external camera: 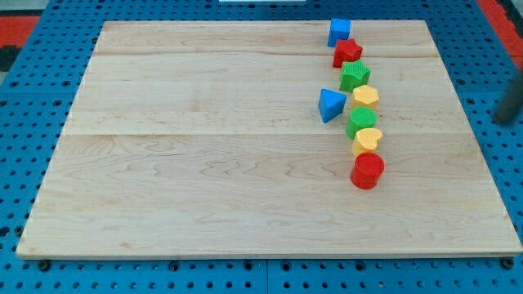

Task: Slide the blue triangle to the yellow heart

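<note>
The blue triangle (331,104) lies on the wooden board (204,163), just left of a column of blocks. Two yellow blocks are in that column. The lower one (368,140) looks heart-shaped and sits below and to the right of the triangle, between a green block (360,121) and a red cylinder (367,171). The upper yellow block (365,95) is just right of the triangle; it looks hexagonal. A dark blurred rod shows at the view's right edge, and my tip (499,122) is off the board, far right of all blocks.
The column continues upward with a green star (355,74), a red star (346,52) and a blue cube (340,31) near the board's top edge. Blue perforated table (24,122) surrounds the board.
</note>
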`<state>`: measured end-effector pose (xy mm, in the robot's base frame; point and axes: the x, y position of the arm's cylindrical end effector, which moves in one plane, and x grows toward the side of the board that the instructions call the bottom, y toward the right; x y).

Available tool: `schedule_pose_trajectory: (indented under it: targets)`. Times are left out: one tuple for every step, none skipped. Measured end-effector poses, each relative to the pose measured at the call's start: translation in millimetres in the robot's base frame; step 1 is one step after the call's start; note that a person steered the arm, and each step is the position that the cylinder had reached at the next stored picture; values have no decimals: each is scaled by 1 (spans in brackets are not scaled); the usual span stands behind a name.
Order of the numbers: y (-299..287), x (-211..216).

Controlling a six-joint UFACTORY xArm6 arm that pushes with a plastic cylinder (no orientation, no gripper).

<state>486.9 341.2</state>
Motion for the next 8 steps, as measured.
schedule_pose_trajectory:
  targets:
    - [-26,113]
    - [-51,131]
    - [-62,131]
    - [-93,131]
    - [-160,132]
    - [-262,132]
    - [-332,123]
    - [-394,111]
